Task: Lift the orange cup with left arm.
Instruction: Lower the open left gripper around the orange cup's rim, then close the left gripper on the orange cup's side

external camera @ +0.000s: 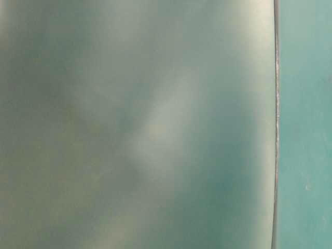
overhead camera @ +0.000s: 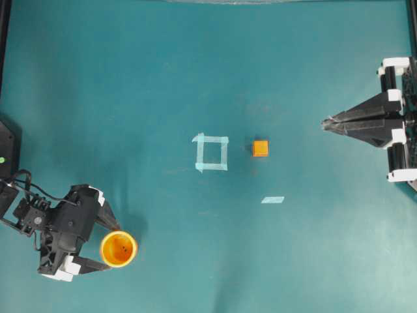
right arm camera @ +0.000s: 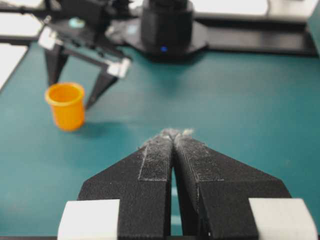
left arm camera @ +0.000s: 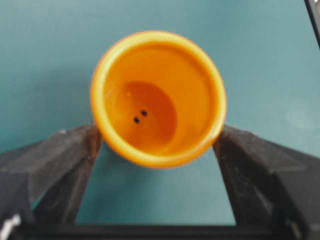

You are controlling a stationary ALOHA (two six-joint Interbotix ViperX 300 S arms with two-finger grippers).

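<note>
The teal tabletop (overhead camera: pixel 195 78) is mostly bare; the orange cup (overhead camera: pixel 118 248) stands upright near its lower left corner. The left hand (overhead camera: pixel 104 244) is spread wide around it, nothing gripped. The cup looks like light, stiff, slick plastic, so I'd pinch mid-wall. The right hand (right arm camera: pixel 173 136) sits clenched; only its wrist view shows the cup's taper.

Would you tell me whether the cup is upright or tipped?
Upright: the cup stands on its base, mouth up, and looks empty inside.

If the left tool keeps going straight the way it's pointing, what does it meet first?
The orange cup: it stands upright between the left tool's open fingers, right in line. Contact can't be confirmed; depth is unclear.
</note>
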